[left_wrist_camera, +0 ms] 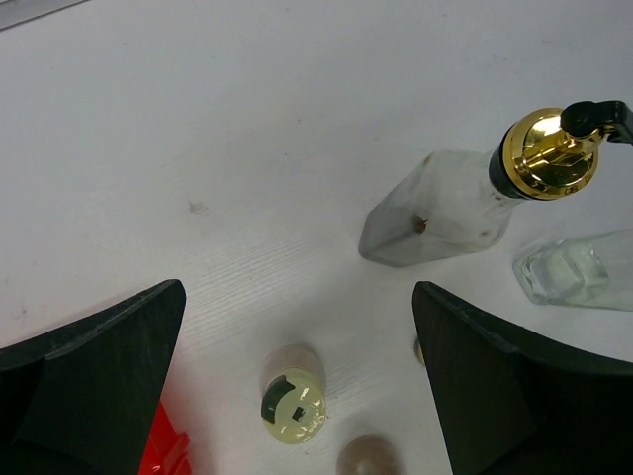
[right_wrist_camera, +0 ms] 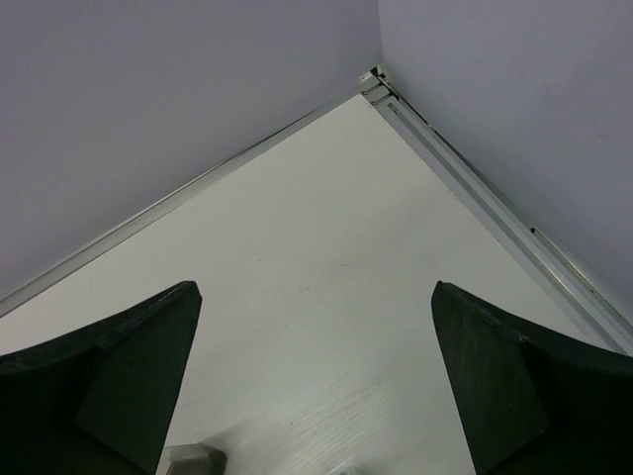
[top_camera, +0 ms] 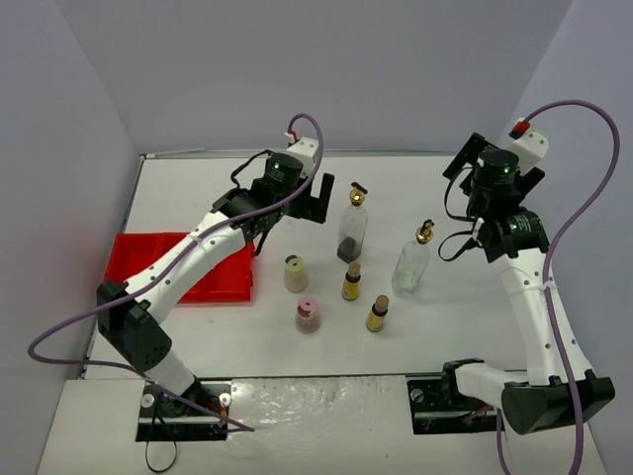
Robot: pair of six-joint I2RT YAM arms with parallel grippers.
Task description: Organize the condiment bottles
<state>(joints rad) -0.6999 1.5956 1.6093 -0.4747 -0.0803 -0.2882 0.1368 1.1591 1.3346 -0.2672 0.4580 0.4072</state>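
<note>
1. All the condiment bottles [top_camera: 351, 285] stand upright, clustered mid-desk [top_camera: 445, 327].
2. Both released and empty: left fingers [left_wrist_camera: 99, 386], right fingers [right_wrist_camera: 109, 386].
3. The tall glass bottle [top_camera: 352, 230] looks slick, tippy and breakable, so I'd pinch its body, not the spout.

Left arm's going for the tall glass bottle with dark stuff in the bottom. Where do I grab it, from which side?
Grip the tall glass bottle by its flat-sided body, below the gold spout. It stands upright, the open left gripper sits to its left, and the other clear bottle stands to its right, so coming in level from the left looks best.
</note>
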